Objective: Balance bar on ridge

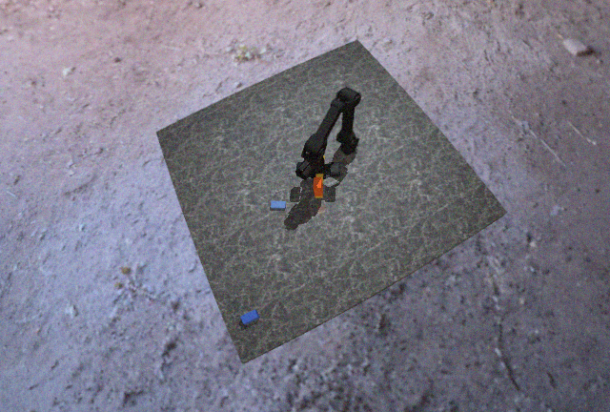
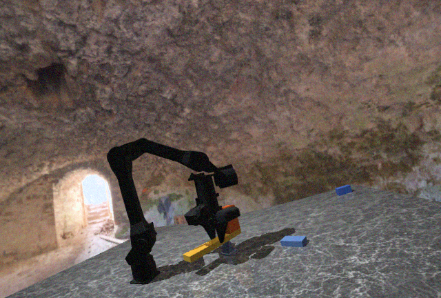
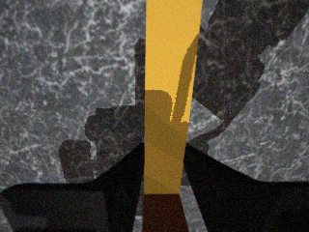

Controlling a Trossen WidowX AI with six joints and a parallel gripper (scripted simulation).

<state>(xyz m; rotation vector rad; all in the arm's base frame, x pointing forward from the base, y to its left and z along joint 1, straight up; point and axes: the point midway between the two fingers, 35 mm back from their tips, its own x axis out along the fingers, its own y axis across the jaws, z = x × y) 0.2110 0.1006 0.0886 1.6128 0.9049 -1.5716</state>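
Observation:
The yellow bar [image 1: 319, 176] [image 2: 199, 252] [image 3: 173, 39] carries an orange block [image 1: 317, 188] [image 2: 233, 225] on its far end; the block's side shows dark red in the wrist view [image 3: 165, 213]. My gripper [image 2: 218, 239] [image 3: 163, 147] is shut on the yellow bar, between its near end and the orange block. The bar is held off the table, roughly parallel to its top. The blue-grey ridge [image 2: 227, 248] stands under the bar, close below it near the fingers. Whether they touch cannot be told. The ridge is hidden in the top view and the wrist view.
A light blue block [image 1: 277, 205] [image 2: 293, 241] lies on the table [image 1: 374, 230] [image 2: 355, 252] not far from the ridge. A darker blue block [image 1: 250, 317] [image 2: 343, 190] lies near a far corner of the table. The arm's shadow falls around the ridge.

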